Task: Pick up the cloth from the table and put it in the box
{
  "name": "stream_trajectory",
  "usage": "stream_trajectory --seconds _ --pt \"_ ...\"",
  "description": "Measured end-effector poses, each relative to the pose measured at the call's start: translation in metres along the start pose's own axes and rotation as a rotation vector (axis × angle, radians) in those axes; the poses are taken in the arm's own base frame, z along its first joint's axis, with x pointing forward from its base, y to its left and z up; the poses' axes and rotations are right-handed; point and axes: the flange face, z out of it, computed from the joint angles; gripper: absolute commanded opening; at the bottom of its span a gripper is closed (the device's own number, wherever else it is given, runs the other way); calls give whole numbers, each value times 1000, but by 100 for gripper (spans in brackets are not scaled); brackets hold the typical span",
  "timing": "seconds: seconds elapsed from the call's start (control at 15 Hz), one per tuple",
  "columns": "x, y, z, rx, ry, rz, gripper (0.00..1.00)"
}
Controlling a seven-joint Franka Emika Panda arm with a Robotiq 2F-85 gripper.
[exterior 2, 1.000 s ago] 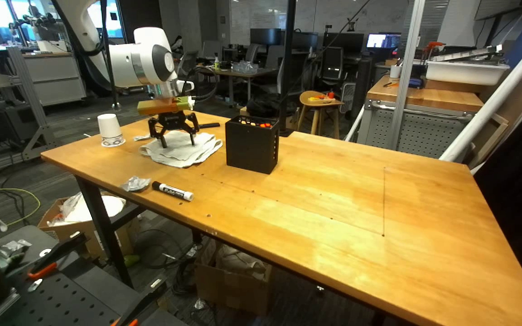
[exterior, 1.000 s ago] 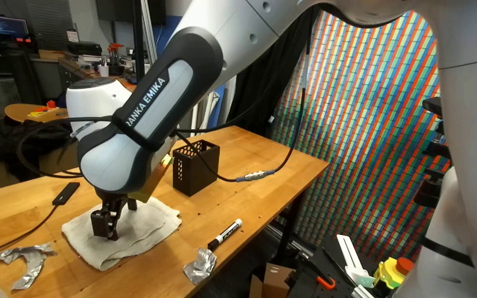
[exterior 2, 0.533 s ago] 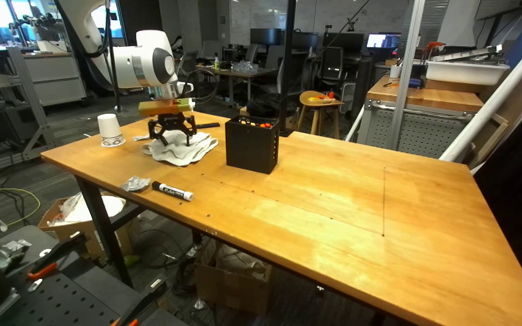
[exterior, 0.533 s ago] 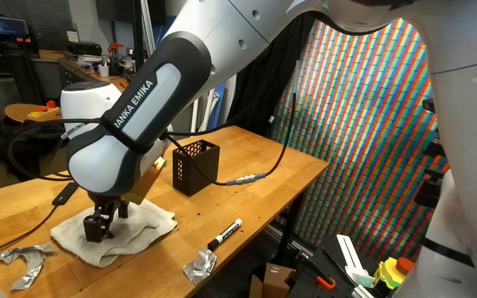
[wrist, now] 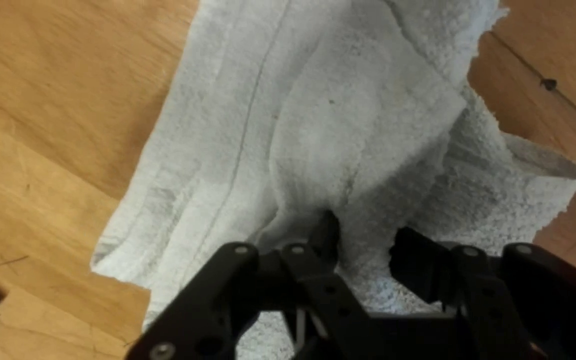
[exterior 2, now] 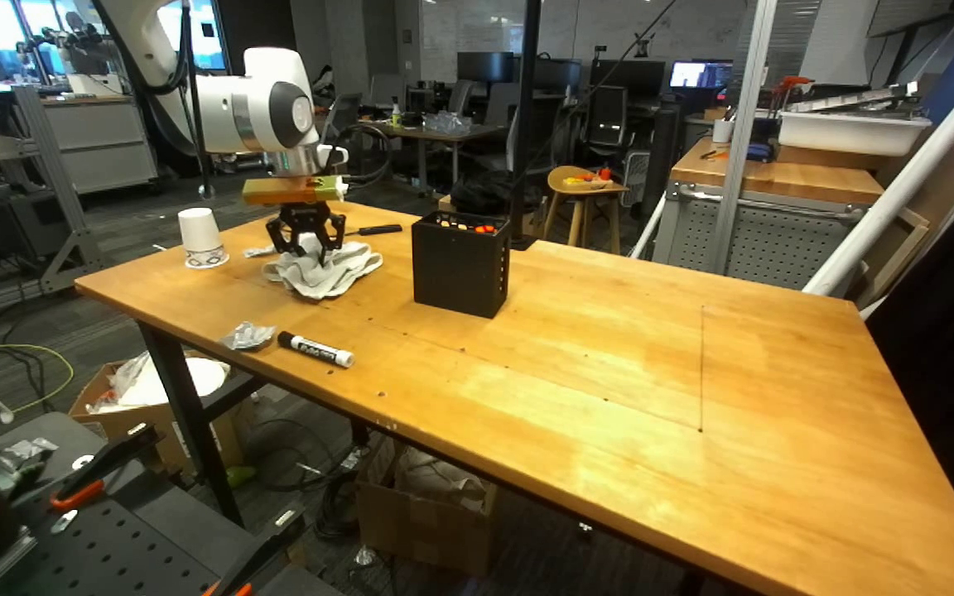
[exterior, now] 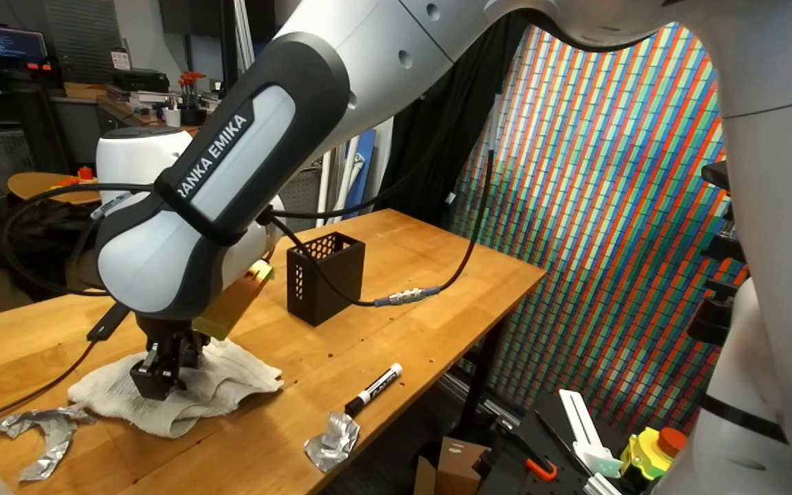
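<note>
Gripper (wrist: 365,241) is down at the cloth (exterior 2: 328,279), fingers (wrist: 414,257) part-closed w/ a narrow gap, cloth bunched up btwn them; can't tell if the hold's firm. Cloth's on the table (exterior 2: 609,372), rumpled, a corner curled up in wrist view, apart from the upright black box (exterior 2: 459,269). In both exterior views, marker (exterior 2: 315,349) & crumpled foil (exterior 2: 248,335) lie near each other by table edge. Upturned cup (exterior 2: 200,236) stands well apart from box.

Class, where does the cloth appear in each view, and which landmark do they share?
In an exterior view: cloth, lower left.
In an exterior view: cloth, left of centre, near mid-height.
In the wrist view: cloth, central, running off the top.
Shared by all: the wooden table, beneath the cloth.
</note>
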Motion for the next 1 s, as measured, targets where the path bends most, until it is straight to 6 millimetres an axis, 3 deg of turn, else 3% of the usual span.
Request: stream_trajectory --seconds 0.2,0.4,0.6,1.0 --pt "-7 0 -5 -4 -3 12 6" --pt "-14 5 -28 -25 16 35 6" --pt "-23 15 -77 -64 50 76 6" --pt "-58 50 -197 -187 77 223 6"
